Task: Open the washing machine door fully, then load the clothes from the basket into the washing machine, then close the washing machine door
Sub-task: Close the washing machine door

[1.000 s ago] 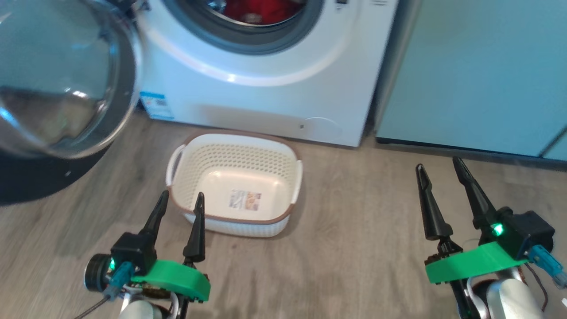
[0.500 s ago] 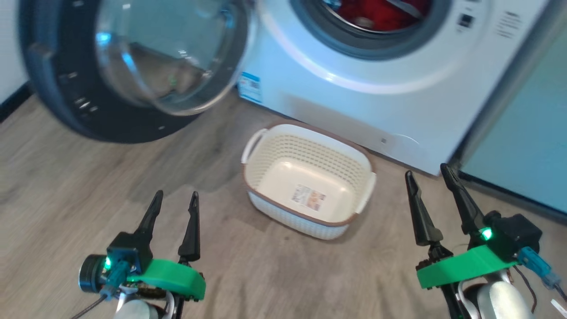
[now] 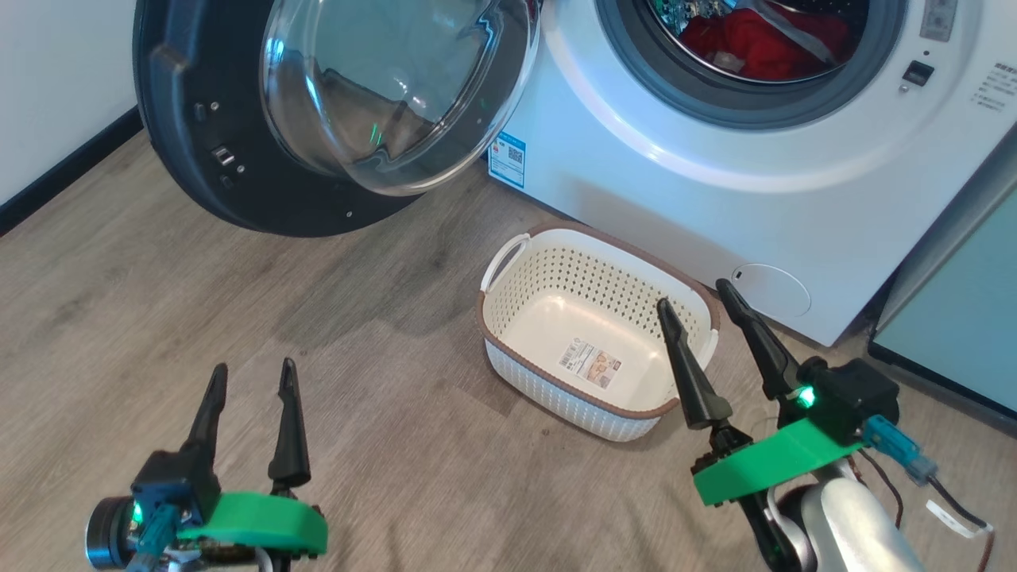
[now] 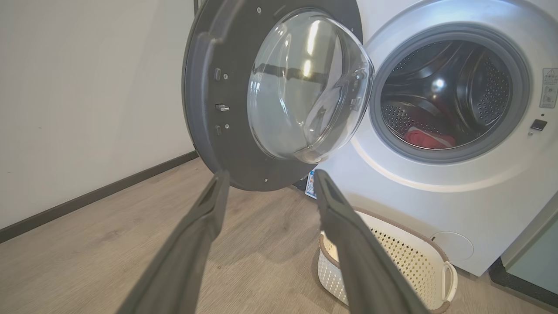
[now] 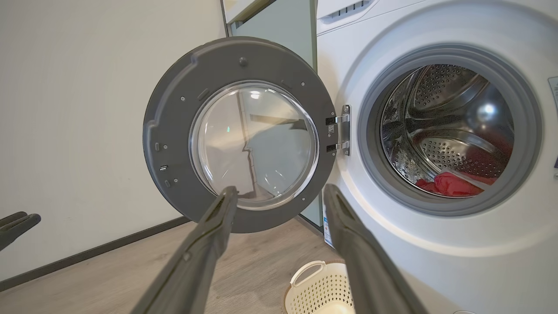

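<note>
1. While both arms are held out level, well above the floor [image 3: 238,302], the left gripper [image 3: 254,365] sits nearest, at the head view's lower left. Its two fingers are spread wide and hold nothing.
2. The right gripper [image 3: 691,292] is at the lower right, likewise spread wide and empty. In the head view its tips overlap the right end of the basket [image 3: 572,401], but they are well above it.
3. The basket stands upright on the floor, just in front of the machine [image 3: 651,206]. A label [image 3: 589,364] lies on its bare bottom.
4. The machine rises behind the basket, with a round flap [image 3: 769,290] low on its front at the right and a blue sticker [image 3: 507,159] at its lower left corner.
5. The door [image 3: 183,143] is swung out to the left on its hinge, well clear of the opening, its inner side and domed glass towards the robot.
6. The clothes [image 3: 755,44], red, lie at the bottom of the drum, behind the grey gasket [image 3: 699,103].
7. Farthest off, a pale wall [image 3: 48,79] with a dark skirting runs left of the door, and a teal cabinet [image 3: 953,318] stands right of the machine.
</note>
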### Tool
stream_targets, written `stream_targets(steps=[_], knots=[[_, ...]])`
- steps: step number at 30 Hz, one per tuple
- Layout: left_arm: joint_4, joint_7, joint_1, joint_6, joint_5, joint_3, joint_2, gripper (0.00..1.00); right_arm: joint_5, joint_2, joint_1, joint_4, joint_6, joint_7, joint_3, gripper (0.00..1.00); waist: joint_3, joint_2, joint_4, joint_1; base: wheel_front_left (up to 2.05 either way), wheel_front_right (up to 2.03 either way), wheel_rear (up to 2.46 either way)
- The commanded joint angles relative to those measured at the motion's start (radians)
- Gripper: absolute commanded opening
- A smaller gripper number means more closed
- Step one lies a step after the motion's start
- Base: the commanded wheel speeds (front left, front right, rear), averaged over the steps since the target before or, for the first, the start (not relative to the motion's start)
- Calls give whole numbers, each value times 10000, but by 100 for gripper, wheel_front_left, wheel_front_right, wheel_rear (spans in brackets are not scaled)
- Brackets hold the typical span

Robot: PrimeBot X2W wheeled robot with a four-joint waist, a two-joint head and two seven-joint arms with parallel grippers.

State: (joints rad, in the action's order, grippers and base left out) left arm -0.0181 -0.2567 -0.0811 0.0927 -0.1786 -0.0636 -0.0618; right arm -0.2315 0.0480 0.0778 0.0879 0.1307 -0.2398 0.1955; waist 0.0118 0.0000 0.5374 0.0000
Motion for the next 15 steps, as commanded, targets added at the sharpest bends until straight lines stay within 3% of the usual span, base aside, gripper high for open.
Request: stream_targets(steps=[1,15], knots=[[408,-51,234,61,-23,319,-19,100,-63,22,440,-210,0,-137,250,100,-10,0,-15,0,0,0,0],[509,-51,226,99,4,364,32,100,-86,22,370,-99,0,-199,255,100,-106,0,-76,0,0,0,0]])
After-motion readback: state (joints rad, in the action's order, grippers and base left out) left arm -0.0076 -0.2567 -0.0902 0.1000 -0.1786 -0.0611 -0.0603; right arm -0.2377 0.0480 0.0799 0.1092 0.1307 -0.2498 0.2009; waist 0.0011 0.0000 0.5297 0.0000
